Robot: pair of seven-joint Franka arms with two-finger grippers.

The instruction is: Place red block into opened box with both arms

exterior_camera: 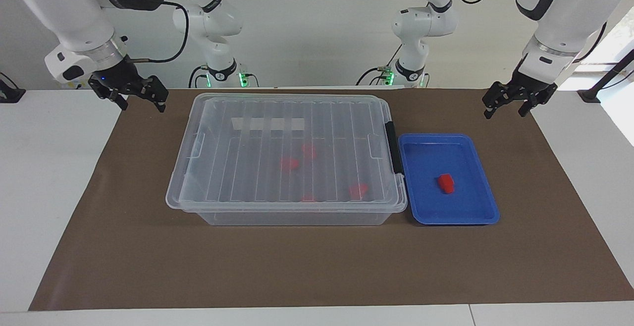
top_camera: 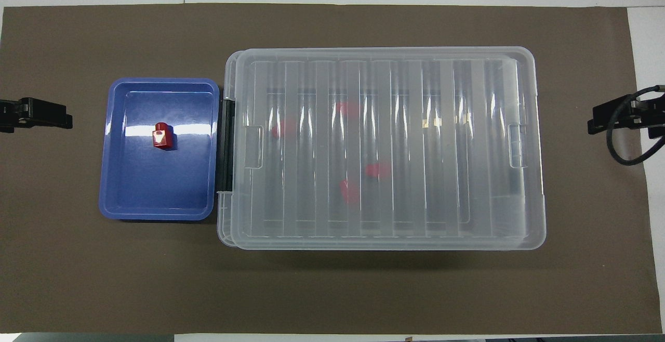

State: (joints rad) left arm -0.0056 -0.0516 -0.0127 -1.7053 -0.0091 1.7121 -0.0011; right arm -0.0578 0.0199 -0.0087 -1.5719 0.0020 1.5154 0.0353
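1. Surroundings: brown mat (exterior_camera: 317,266) spread over a white table (exterior_camera: 49,177); two slimmer white arms with green-lit bases (exterior_camera: 218,68) stand at the robots' edge, away from the work
2. Blue tray (exterior_camera: 483,207): shallow, set just beside the box at the left arm's end of the table, close against the box's latched short side
3. Box (exterior_camera: 292,214): large clear bin in the middle of the mat, ribbed clear lid (exterior_camera: 277,133) lying closed over it; the lid covers the whole opening and stands between the tray's contents and the box interior
4. Black latch (exterior_camera: 395,147): on the short side that faces the tray
5. Hard to make out: four red shapes (top_camera: 379,169) inside the box show only as blurred patches through the lid; their exact form cannot be told
6. Cut off: in the overhead view only the tips of both grippers show at the frame's edges
7. Contents, tray: one red block (exterior_camera: 446,183), alone, near the tray's middle, touching nothing else
8. Contents, box: the four blurred red pieces, scattered on the floor of the bin
9. Left gripper (exterior_camera: 510,105): raised over the mat's short edge at the left arm's end, well apart from tray and box, fingers spread, holding nothing
10. Right gripper (exterior_camera: 136,99): raised over the mat's edge at the right arm's end, well apart from the box, fingers spread, holding nothing
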